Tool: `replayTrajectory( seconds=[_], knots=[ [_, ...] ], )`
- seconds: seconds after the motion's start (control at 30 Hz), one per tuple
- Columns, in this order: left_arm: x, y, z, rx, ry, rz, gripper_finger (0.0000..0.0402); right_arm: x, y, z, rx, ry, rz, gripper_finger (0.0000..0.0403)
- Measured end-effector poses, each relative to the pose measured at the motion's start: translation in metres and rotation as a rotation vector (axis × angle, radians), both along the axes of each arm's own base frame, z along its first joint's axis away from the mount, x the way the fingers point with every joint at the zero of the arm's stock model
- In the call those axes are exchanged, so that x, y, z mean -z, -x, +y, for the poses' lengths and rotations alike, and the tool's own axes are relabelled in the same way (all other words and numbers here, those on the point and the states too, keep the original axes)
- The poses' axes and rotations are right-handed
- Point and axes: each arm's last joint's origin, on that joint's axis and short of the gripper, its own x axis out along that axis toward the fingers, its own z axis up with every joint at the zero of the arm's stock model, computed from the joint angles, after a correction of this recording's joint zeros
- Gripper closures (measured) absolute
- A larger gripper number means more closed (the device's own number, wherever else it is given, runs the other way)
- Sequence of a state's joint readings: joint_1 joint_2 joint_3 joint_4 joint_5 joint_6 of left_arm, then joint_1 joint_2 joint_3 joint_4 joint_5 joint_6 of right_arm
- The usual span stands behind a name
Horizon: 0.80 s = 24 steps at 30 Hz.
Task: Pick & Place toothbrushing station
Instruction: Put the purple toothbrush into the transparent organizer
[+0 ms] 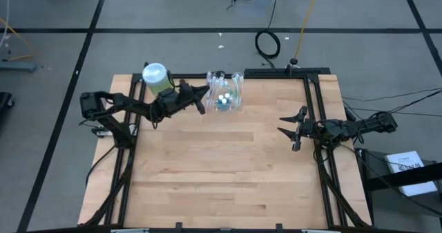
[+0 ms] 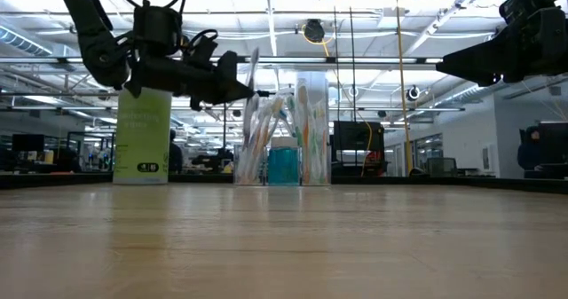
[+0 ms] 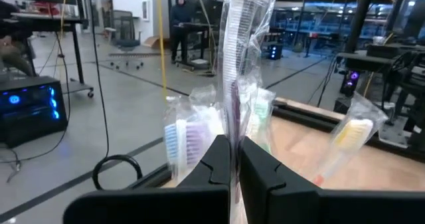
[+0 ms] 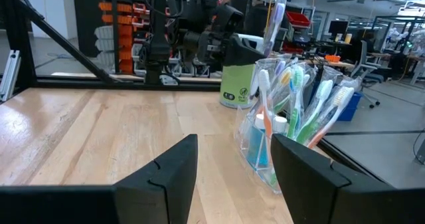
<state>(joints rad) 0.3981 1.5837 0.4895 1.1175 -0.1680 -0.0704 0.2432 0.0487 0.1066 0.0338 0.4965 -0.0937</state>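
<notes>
The toothbrushing station, a small clear holder with upright compartments, stands on the table near the far edge and holds several wrapped toothbrushes. My left gripper is at its left side, shut on one toothbrush in a clear wrapper. The brush stands upright with its head above the fingers. My right gripper waits open at the table's right side, pointing left with nothing between its fingers. My left gripper pinches the wrapped toothbrush between its two fingers, on the wrapper below the brush head. The fingers lie level, come from the table's left and lie across the brush. The brush stands upright above them; its lower end is hidden behind the fingers.
A light-green bottle with a white cap stands at the far left corner, close behind my left arm. A black frame rail runs along the table's edges. The middle and near part of the wooden table is bare.
</notes>
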Motion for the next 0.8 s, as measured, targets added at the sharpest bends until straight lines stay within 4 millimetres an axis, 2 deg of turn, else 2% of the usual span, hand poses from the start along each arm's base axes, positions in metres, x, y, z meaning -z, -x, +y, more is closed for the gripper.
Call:
replayTrajectory(
  seconds=[0.37,0.8],
  knots=[
    [0.004,-0.002,-0.002,-0.077,0.029,0.044,0.0399,0.000,0.000,0.000,0.000,0.000,0.000,0.0220],
    [0.011,-0.007,-0.005,-0.061,0.035,0.034,0.0399,0.000,0.000,0.000,0.000,0.000,0.000,0.0220]
  ],
)
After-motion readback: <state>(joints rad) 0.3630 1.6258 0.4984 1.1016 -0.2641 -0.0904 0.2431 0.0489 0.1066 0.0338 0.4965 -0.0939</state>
